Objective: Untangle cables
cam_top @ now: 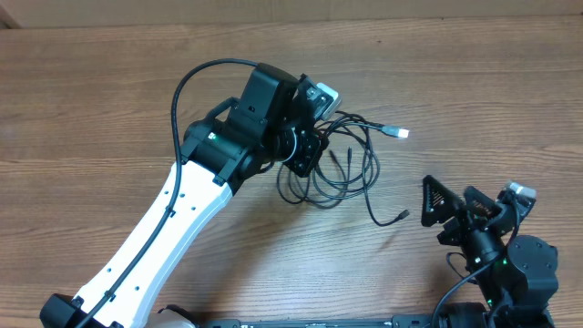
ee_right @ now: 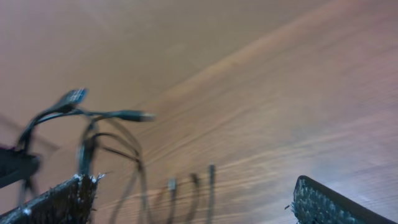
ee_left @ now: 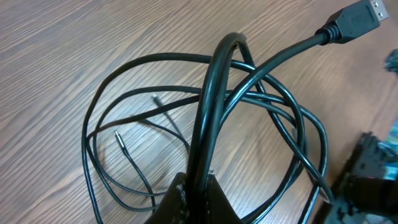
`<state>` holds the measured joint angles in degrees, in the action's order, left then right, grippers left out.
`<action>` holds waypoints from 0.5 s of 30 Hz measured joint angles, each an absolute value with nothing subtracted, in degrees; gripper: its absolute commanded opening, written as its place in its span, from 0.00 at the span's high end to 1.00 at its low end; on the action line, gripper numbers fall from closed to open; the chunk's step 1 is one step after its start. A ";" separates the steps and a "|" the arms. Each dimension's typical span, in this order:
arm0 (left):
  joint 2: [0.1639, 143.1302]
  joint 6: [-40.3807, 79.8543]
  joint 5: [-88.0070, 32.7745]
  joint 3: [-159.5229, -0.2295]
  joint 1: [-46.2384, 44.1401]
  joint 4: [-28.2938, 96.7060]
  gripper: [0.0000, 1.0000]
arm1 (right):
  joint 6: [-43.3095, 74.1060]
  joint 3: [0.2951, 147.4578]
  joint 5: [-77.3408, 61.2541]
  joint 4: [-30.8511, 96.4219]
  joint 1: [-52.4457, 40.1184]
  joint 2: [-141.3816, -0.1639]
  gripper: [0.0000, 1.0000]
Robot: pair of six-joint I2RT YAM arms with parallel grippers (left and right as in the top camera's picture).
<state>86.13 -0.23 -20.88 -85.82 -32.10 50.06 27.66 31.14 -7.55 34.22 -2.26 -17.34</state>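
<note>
Overhead, the arm (cam_top: 178, 214) hides the left fingers (ee_left: 166, 208) clamping the cables (ee_left: 208, 106).

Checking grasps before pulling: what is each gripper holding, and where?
The left gripper pinches the thick black cable on a raised loop, mid-length. The right gripper is open, holding nothing.

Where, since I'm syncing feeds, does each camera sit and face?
Overhead: above the table, looking down on the cable tangle; both arms show.
Left wrist: close above the tangle; left end effector gripping a thick cable.
Right wrist: raised, facing the tangle across wood; open right end effector.
Overhead and left wrist share the USB plug.
</note>
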 measured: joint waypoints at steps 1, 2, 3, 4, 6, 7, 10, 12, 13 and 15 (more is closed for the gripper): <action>86.15 -0.23 -21.87 -85.82 -32.10 49.65 0.96 | 27.14 31.14 -8.64 33.54 -2.26 -17.34 0.00; 86.15 -0.23 -22.79 -85.82 -32.10 49.32 0.96 | 26.52 31.14 -10.28 32.93 -2.26 -17.34 0.00; 86.15 -0.23 -24.01 -85.82 -32.10 48.80 0.96 | 25.96 31.14 -11.55 32.29 -2.26 -17.34 0.00; 86.15 -0.23 -25.41 -85.82 -32.10 48.16 0.96 | 25.23 31.14 -13.10 31.77 -2.26 -17.34 0.00; 86.15 -0.23 -27.59 -85.82 -32.12 47.20 0.96 | 24.27 31.14 -15.14 31.33 -2.26 -17.34 0.00; 86.15 -0.23 -28.60 -85.82 -32.14 46.78 0.96 | 23.92 31.14 -16.12 31.22 -2.26 -17.34 0.00; 86.15 -0.23 -30.76 -85.82 -32.23 46.44 0.96 | 23.29 31.14 -17.76 31.22 -2.26 -17.34 0.00; 86.15 -0.23 -31.94 -85.82 -32.45 46.35 0.96 | 23.07 31.14 -18.31 31.18 -2.26 -17.34 0.00; 86.15 -0.23 -32.47 -85.82 -32.71 46.17 0.96 | 22.94 31.14 -18.65 31.16 -2.26 -17.34 0.00; 86.15 -0.23 -32.97 -85.82 -33.50 45.71 0.96 | 22.76 31.14 -19.38 30.87 -2.26 -17.34 0.00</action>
<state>86.15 -0.23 -32.97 -85.82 -33.50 45.71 22.76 31.14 -19.38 30.87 -2.26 -17.34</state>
